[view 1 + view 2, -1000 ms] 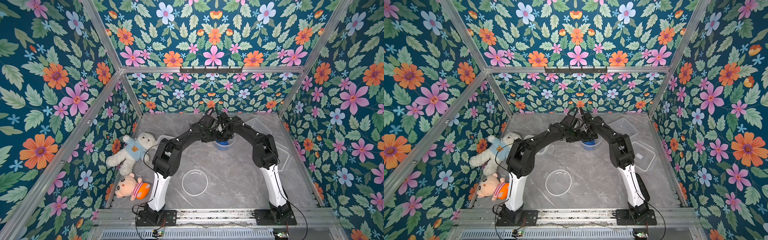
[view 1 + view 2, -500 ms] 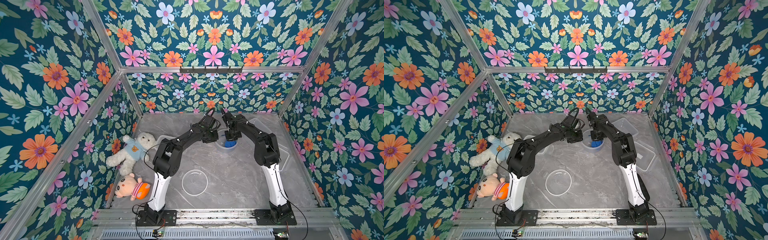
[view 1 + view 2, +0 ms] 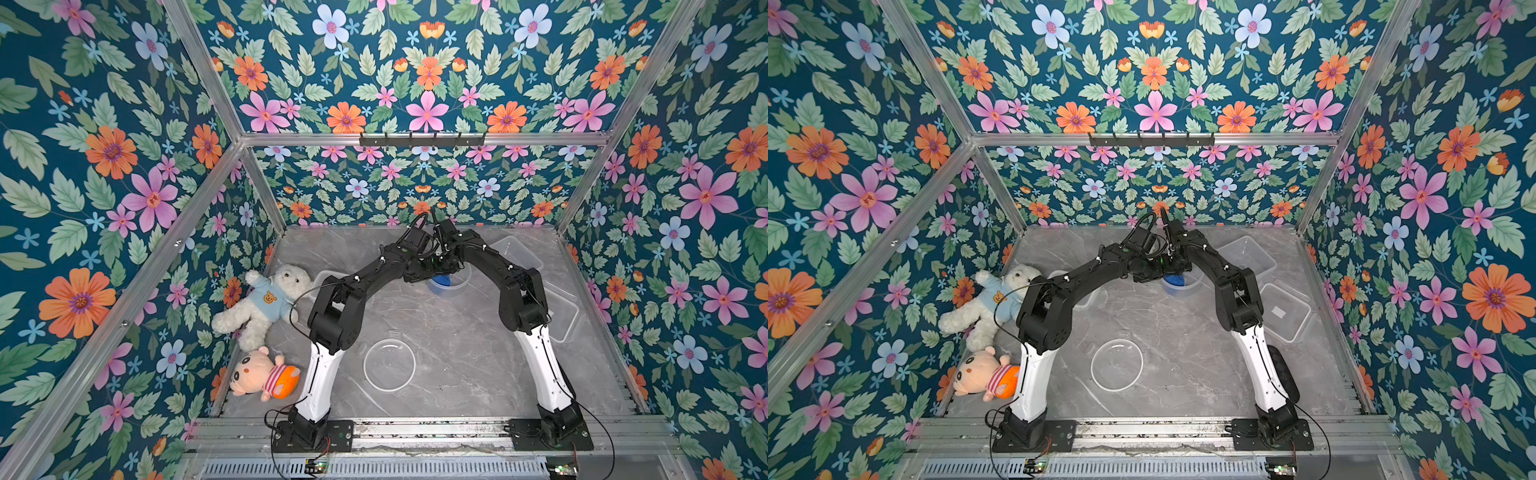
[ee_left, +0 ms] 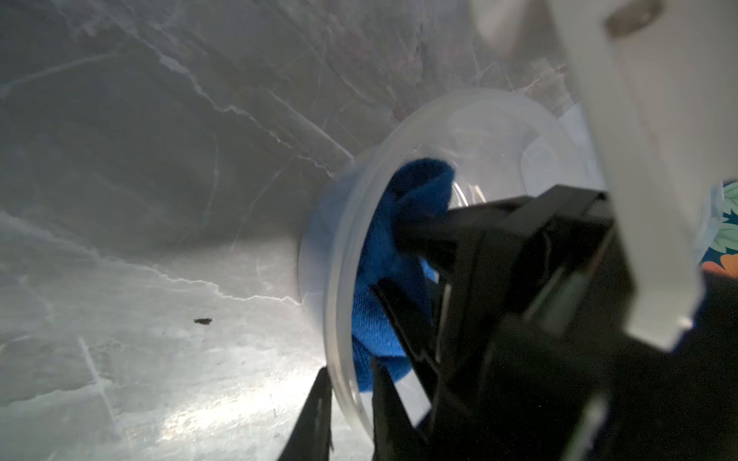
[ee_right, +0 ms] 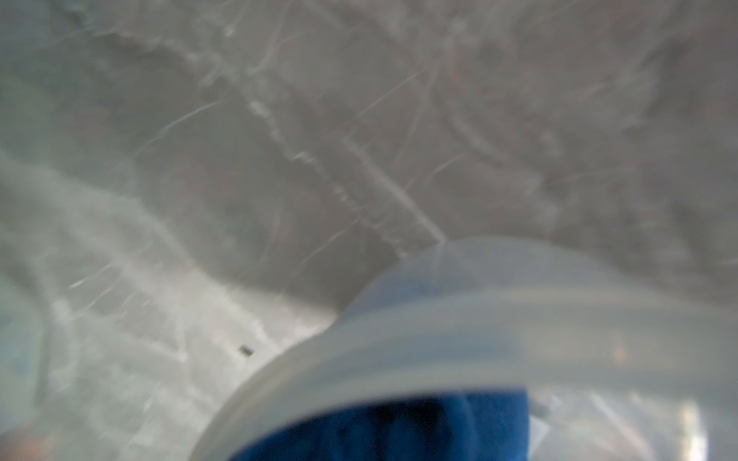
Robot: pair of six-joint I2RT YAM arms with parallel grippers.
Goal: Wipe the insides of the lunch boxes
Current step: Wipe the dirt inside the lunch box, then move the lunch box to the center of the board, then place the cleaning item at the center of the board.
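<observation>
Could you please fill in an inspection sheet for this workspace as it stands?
Surface: grey marble table, one dark speck.
Job's things: round tub with blue cloth inside; far clear tub and near clear tub on the right.
Clutter: teddy bear, pink doll, round lid, clear plastic piece under left arm.
Hands: left hand part open over round tub's rim; right hand shut on blue cloth.
Cables: loops above the wrists; wire beside the teddy bear.
Surroundings: floral walls, aluminium frame.

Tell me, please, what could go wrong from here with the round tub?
The left gripper only straddles the thin rim of the round tub, so a hard wipe might tip it or pull it free. The right gripper grips a fold of the blue cloth, which may slip out. Both grippers crowd the tub and could collide.
</observation>
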